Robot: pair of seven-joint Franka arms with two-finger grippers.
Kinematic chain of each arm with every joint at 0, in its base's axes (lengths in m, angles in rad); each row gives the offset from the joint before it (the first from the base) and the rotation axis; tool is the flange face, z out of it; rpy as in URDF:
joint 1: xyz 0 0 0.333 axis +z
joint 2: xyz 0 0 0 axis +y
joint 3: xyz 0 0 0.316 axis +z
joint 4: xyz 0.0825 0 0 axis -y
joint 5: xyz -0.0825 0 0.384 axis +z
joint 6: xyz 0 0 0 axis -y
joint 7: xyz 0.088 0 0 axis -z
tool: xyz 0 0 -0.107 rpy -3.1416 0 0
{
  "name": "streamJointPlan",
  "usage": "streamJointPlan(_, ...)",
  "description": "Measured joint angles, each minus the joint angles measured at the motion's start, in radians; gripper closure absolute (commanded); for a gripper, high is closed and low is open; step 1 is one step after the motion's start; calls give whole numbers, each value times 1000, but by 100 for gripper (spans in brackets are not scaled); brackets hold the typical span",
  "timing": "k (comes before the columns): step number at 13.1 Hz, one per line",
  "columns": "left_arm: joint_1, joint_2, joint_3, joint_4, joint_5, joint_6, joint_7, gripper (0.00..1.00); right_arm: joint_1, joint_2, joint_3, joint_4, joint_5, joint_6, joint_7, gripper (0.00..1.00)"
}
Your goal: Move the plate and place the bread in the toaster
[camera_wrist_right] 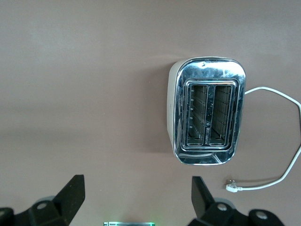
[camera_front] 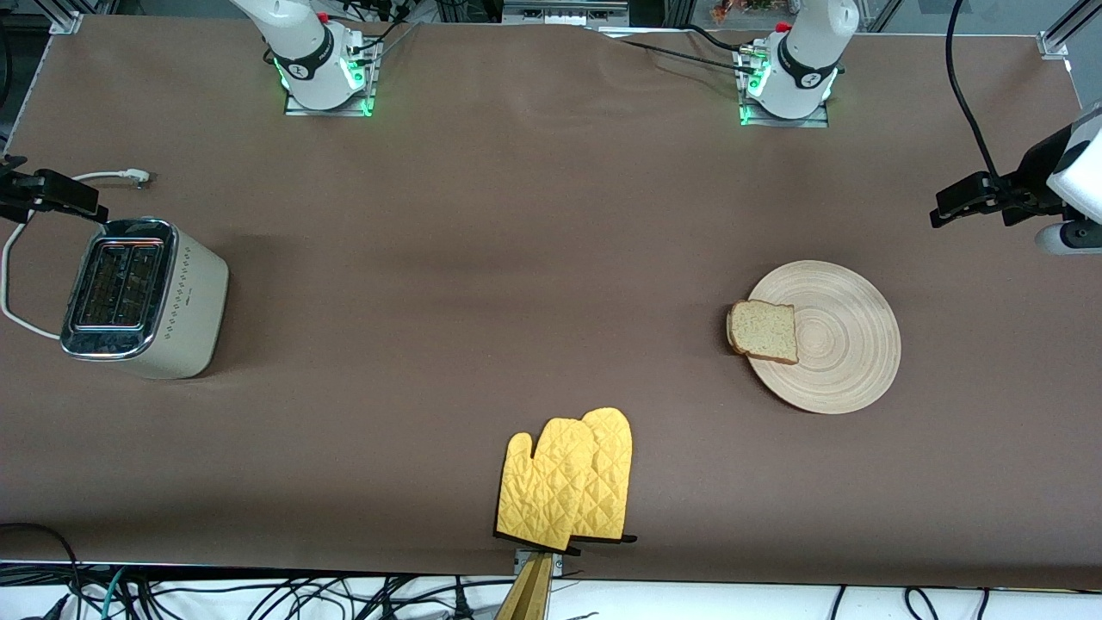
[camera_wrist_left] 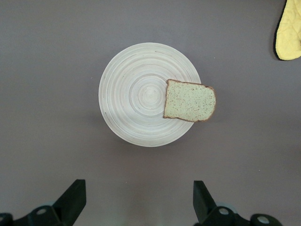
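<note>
No readable text, not even the toaster (camera_front: 146,297) marking.

plate (camera_front: 848,353): pale wood, ringed | bread (camera_front: 764,331): speckled tan, dark crust | toaster (camera_front: 185,314): cream, dotted, chrome top | mitts (camera_front: 568,482): quilted yellow

Even overhead light, soft shadows, sharp focus, glare on the toaster (camera_wrist_right: 209,113) chrome.

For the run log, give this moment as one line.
left gripper: open, above plate | right gripper: open, above toaster | bread: on plate rim, overhanging
</note>
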Motion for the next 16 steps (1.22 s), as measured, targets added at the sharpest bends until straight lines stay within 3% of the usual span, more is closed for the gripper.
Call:
streamJointPlan(5, 1, 0, 1, -10, 1, 16, 0, 0, 0, 1, -5, 0, 0, 0, 0, 0)
streamJointPlan(11, 62, 9, 16, -184, 2, 254, 8, 0, -1, 1, -11, 0, 0, 1, 0, 0)
streamJointPlan(16, 193, 94, 29, -263, -8, 425, 193, 0, -1, 1, -12, 0, 0, 1, 0, 0)
